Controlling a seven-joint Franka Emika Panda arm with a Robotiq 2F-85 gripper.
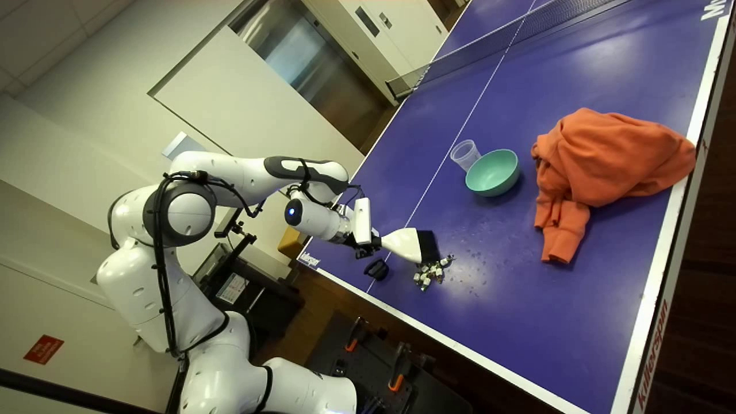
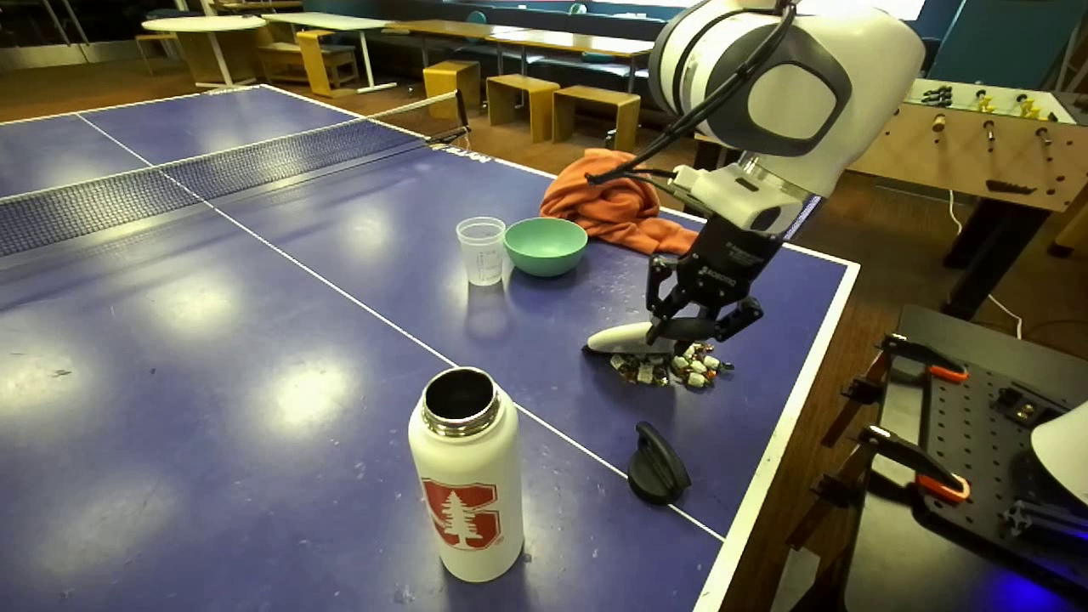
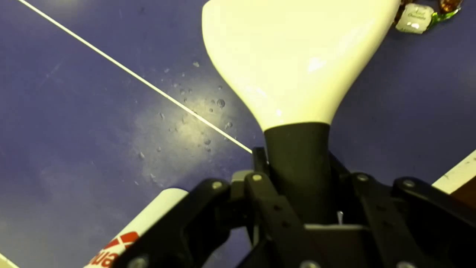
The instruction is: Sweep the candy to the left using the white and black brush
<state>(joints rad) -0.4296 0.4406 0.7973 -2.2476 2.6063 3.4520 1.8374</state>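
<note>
My gripper (image 3: 297,163) is shut on the black handle of the white and black brush (image 3: 297,56), with a finger on each side. In both exterior views the brush (image 1: 404,244) (image 2: 627,338) is held low and tilted over the blue table, its dark bristle end down near the surface. The candy (image 1: 428,275) is a loose cluster of whitish, green and brown pieces on the table. It lies right beside the bristles and partly under my gripper in an exterior view (image 2: 659,370); contact is unclear. In the wrist view only a few pieces (image 3: 414,18) show past the brush's edge; others are hidden.
A teal bowl (image 1: 493,172) and a clear plastic cup (image 2: 483,251) stand farther along the table. An orange sweatshirt (image 1: 609,161) lies by one edge. A black lid (image 2: 659,467) and a white bottle (image 2: 472,484) are on the brush's other side. The table's white edge (image 1: 448,339) is near.
</note>
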